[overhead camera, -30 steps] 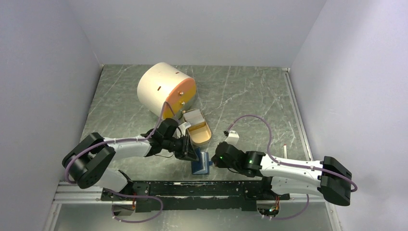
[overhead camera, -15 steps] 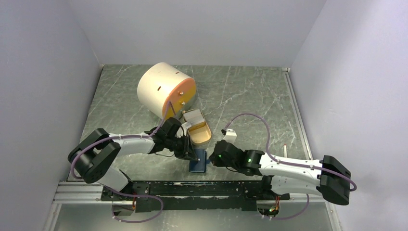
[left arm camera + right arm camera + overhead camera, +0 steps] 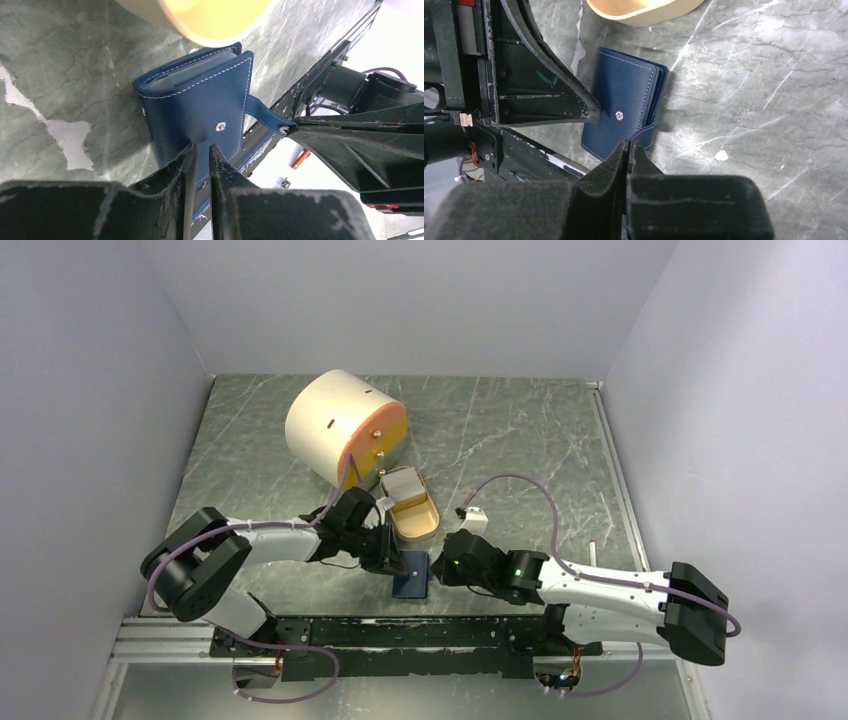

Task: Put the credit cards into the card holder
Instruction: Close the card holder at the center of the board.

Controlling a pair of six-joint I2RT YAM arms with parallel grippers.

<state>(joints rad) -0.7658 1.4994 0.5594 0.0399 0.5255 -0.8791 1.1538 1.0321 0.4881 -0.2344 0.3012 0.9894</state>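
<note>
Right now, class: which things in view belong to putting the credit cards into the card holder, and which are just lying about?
In the job: card holder; credit cards; left gripper; right gripper, pinching the holder's tab.
Lying about: tan dish under the cards; cream cylinder.

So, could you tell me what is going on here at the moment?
The robot is working on a blue card holder that lies folded on the table. The right hand is shut on its closing tab, while the left hand has its tips on the cover by the snap. Whitish cards sit in the tan dish just behind it.
</note>
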